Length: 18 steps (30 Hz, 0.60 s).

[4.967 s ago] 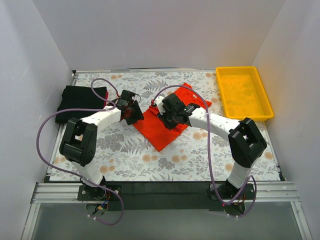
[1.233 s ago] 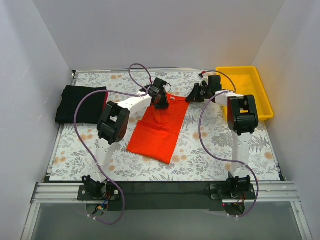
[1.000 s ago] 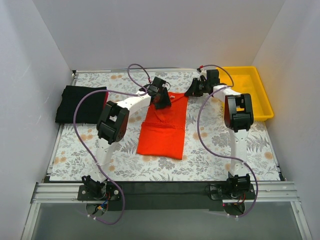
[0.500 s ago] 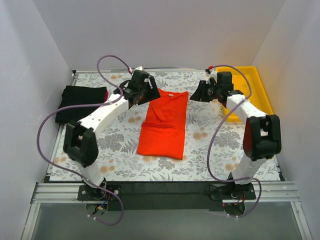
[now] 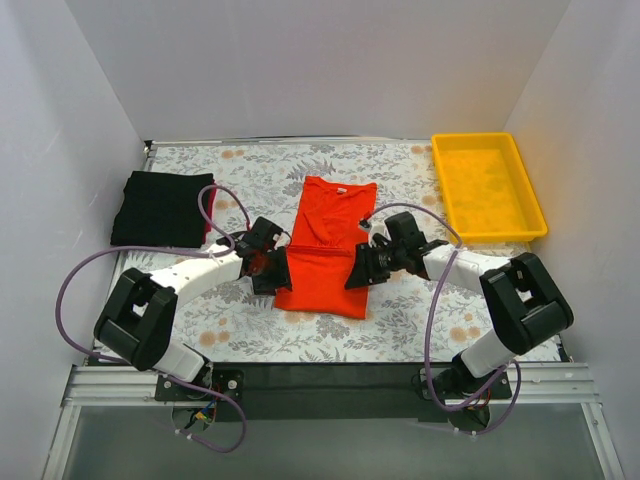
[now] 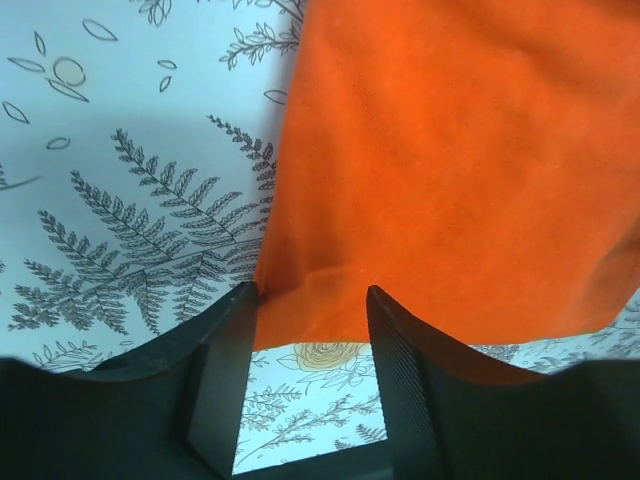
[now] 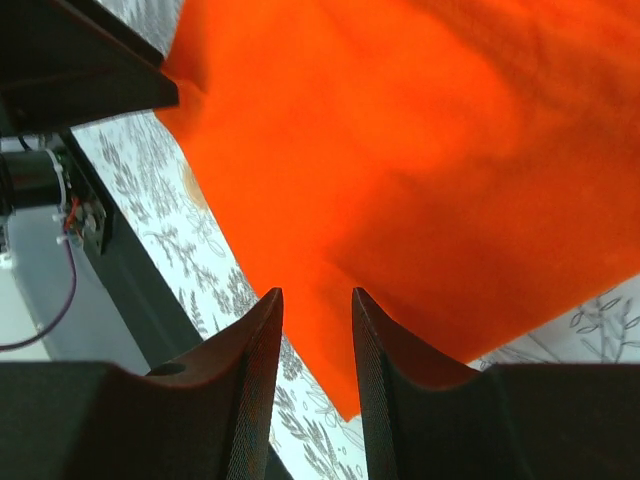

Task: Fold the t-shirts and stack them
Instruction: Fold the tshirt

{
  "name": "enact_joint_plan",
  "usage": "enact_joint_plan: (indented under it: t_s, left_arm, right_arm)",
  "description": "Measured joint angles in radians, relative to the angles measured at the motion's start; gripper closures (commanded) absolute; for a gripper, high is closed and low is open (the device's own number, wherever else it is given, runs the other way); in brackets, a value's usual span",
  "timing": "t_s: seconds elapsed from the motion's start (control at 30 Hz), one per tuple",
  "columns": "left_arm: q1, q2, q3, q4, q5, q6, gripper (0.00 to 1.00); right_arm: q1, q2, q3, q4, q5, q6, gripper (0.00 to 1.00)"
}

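The bright orange-red t-shirt lies flat on the flowered table, folded into a long strip, collar at the far end. My left gripper is low at the strip's near left edge, and my right gripper is low at its near right edge. In the left wrist view my left gripper is open, with the shirt's lower left corner between the fingertips. In the right wrist view my right gripper is open over the shirt's edge. A folded black shirt lies at far left with dark red cloth showing at its right side.
A yellow plastic tray stands at the far right. White walls close in the table on three sides. The arms' purple cables loop over the table beside the shirt. The black front rail runs along the near edge.
Both grippers have moved from the shirt's far collar end, where they held it, back to its near half, one at each side edge. The shirt has been straightened and now lies still.
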Motion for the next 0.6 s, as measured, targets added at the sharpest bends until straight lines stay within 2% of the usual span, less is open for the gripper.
enact_joint_plan:
  t_s: [0.23, 0.37, 0.6]
  left_arm:
    - [0.001, 0.002, -0.070, 0.014, 0.021, -0.024, 0.66]
    - [0.002, -0.010, -0.086, 0.026, 0.025, -0.034, 0.67]
    - [0.002, -0.043, -0.117, 0.040, 0.034, -0.050, 0.67]
  right_arm:
    - [-0.005, 0.034, -0.154, 0.113, -0.056, 0.001, 0.67]
    - [-0.024, 0.031, -0.190, 0.175, -0.090, -0.009, 0.69]
    - [0.045, -0.051, -0.142, 0.095, -0.085, -0.016, 0.68]
